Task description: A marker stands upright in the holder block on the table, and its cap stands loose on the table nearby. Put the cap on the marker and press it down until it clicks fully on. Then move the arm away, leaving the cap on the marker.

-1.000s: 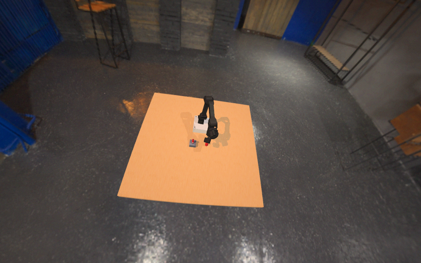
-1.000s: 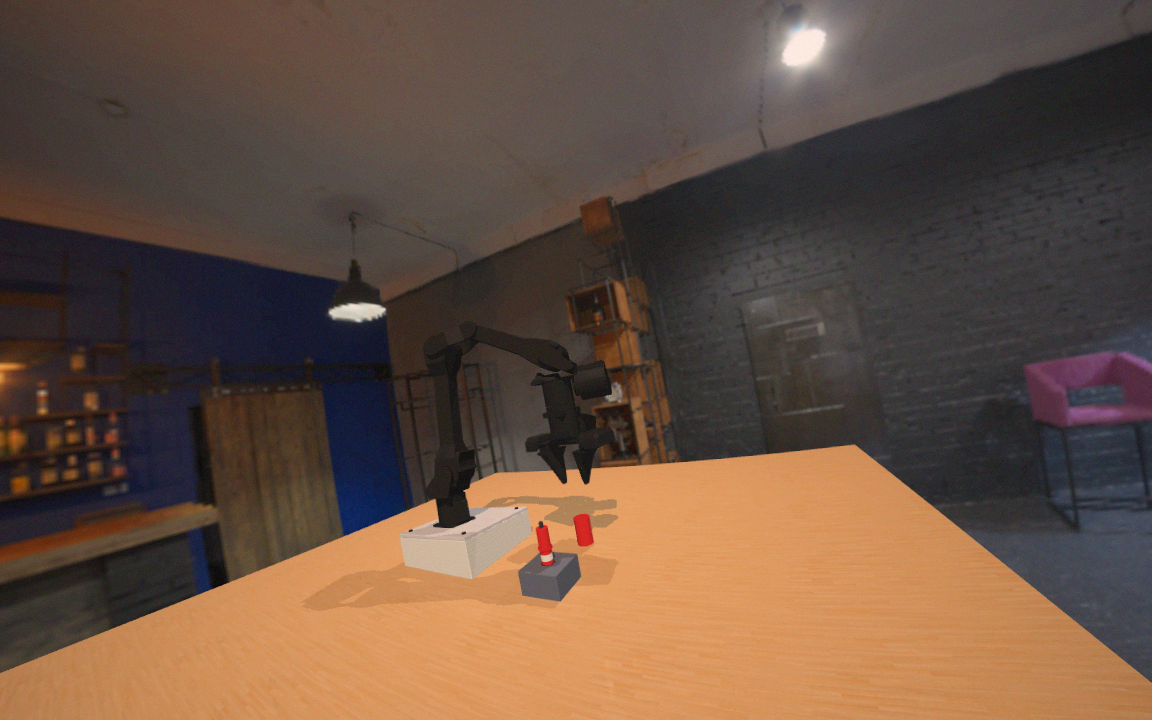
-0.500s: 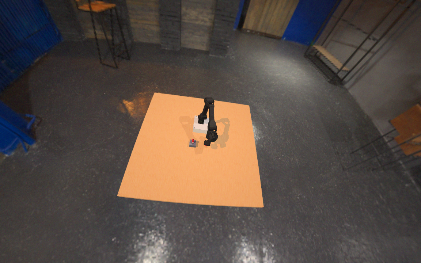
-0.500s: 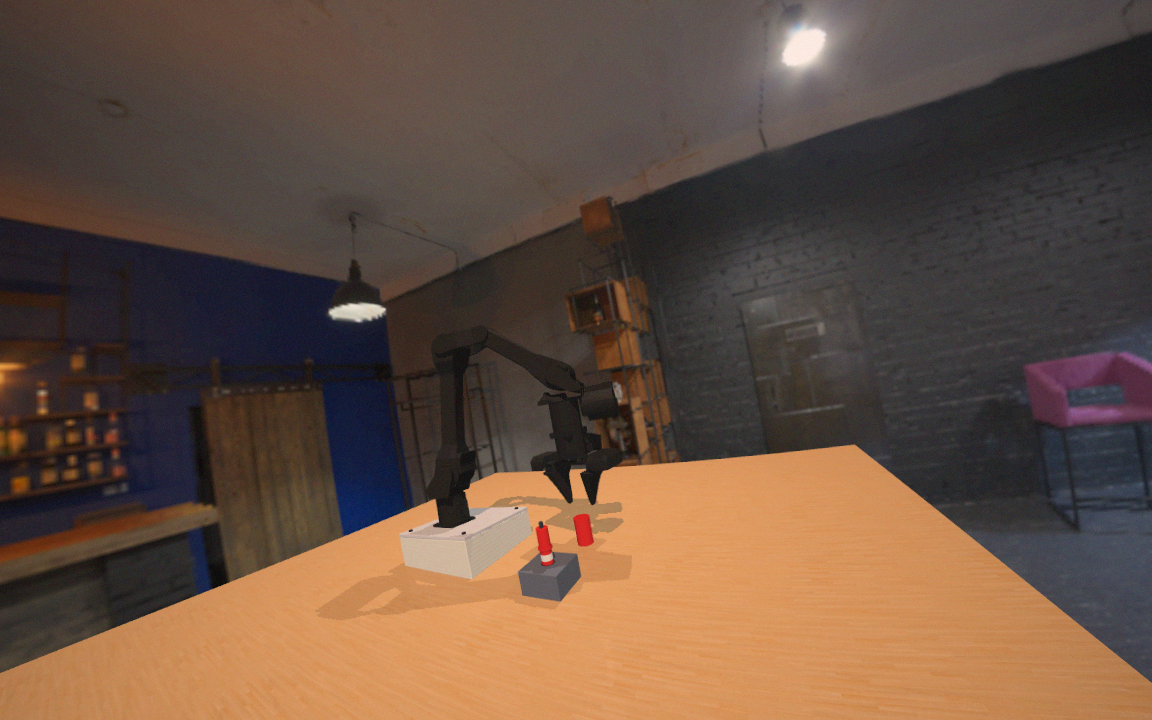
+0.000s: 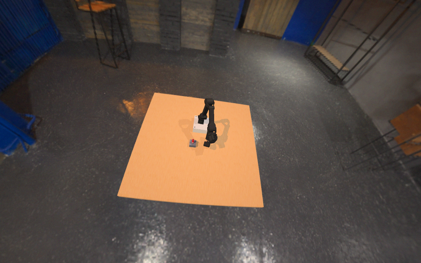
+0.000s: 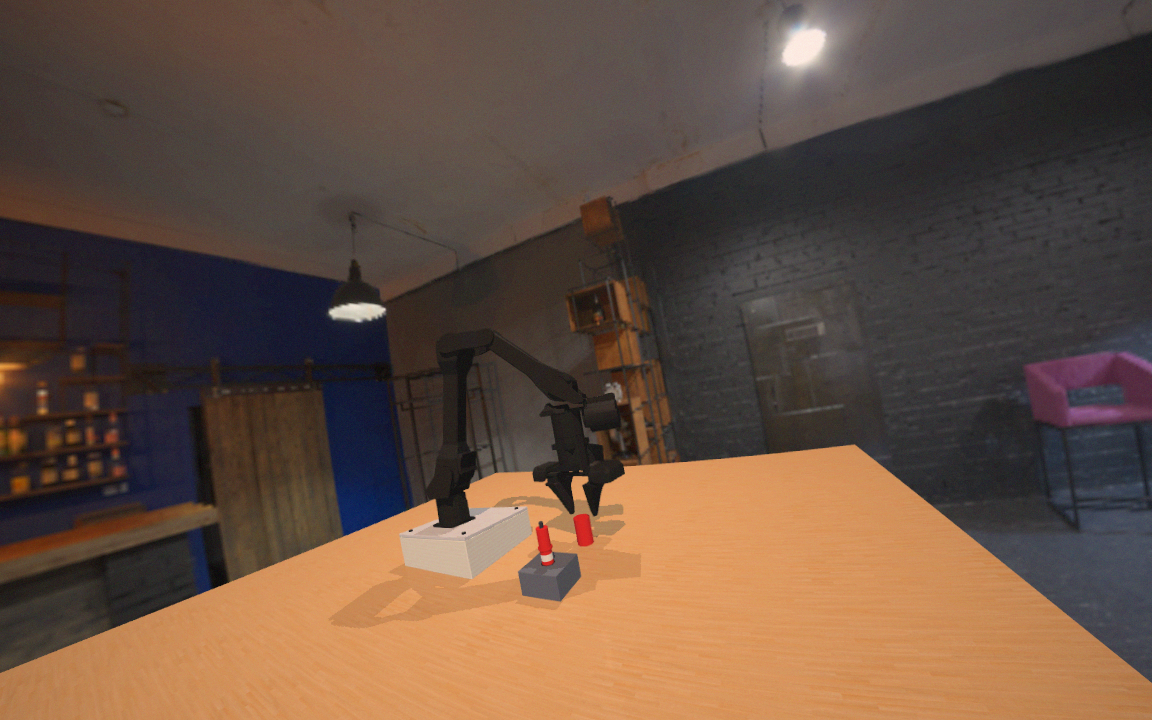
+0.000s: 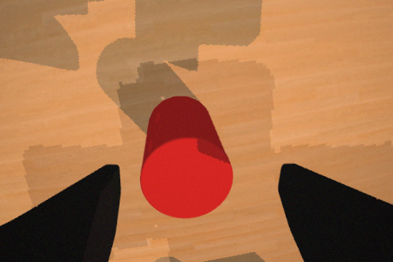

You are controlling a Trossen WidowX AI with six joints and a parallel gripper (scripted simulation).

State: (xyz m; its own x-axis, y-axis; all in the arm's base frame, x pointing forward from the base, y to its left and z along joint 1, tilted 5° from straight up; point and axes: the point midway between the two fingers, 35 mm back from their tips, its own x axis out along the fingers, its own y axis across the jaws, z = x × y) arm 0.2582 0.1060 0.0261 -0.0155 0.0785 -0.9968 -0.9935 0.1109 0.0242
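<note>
And here is the pincer (image 6: 584,512) (image 7: 201,178), pointing down just above the red cap (image 6: 584,530) (image 7: 187,178), its two tips apart with nothing gripped between them. The cap stands upright on the table (image 5: 189,176) (image 6: 723,608) (image 7: 336,98), to the right of the marker and a little farther back in the outside view. From the wrist, its round top shows between the tips, nearer the left one in the picture, with a gap on each side (the rest of both fingers runs out of the frame). Over to the left, the marker (image 5: 192,140) (image 6: 544,540) stands upright in the grey block (image 5: 192,145) (image 6: 550,577), bare-tipped and uncapped, its lower end hidden inside. Farther left sits the white base box (image 5: 199,128) (image 6: 437,553), carrying the black arm (image 5: 211,117) (image 6: 455,407), which bends over toward the cap. From above, the arm's end covers the cap completely, and the fingertips are hard to make out there.
</note>
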